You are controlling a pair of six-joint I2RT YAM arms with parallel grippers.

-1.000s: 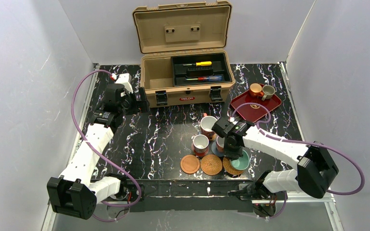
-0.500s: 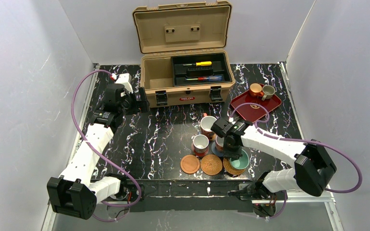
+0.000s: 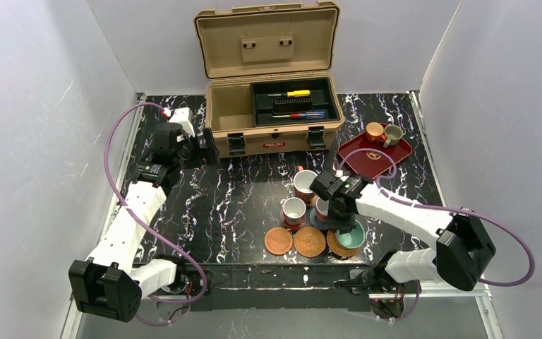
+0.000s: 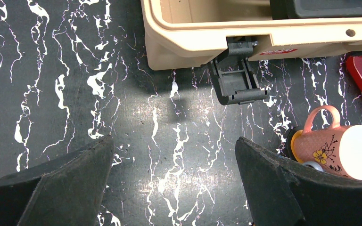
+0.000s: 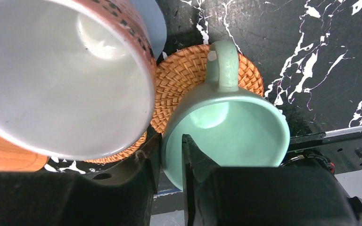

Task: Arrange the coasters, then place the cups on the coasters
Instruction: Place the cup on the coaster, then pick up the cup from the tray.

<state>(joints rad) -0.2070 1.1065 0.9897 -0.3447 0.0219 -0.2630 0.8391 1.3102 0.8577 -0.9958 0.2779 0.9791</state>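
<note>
From above, the left gripper (image 3: 205,150) hangs beside the front left corner of the open toolbox (image 3: 275,106), well away from the action. The right gripper (image 3: 341,224) is down at the teal cup (image 3: 356,236), near the front edge of the table (image 3: 240,205). Along that edge, in a row: the wooden coaster (image 3: 278,241), a woven coaster (image 3: 309,241) and a second woven coaster (image 3: 337,247), with the teal cup overlapping that last one on its right side. Just behind the row stands the near mug (image 3: 294,210), further back the far mug (image 3: 305,183), and a third mug (image 3: 322,208) is half hidden by the right arm. The red tray (image 3: 356,152) carries the orange cup (image 3: 375,132) and the grey cup (image 3: 393,134) at its far corner. Over to the left wrist: fingers (image 4: 52,188) spread wide, nothing between them, only marbled tabletop below. The toolbox latch (image 4: 238,80) is ahead, and at the right the far mug sits on an orange coaster (image 4: 291,141). Right wrist now: the fingers (image 5: 136,179) are narrow and astride the teal cup's rim, one outside, one inside; whether they are pinching it I cannot tell. The cup's handle lies over the second woven coaster and its bowl juts past the edge. The third mug fills the upper left, on the blue-grey coaster (image 5: 153,23).
</note>
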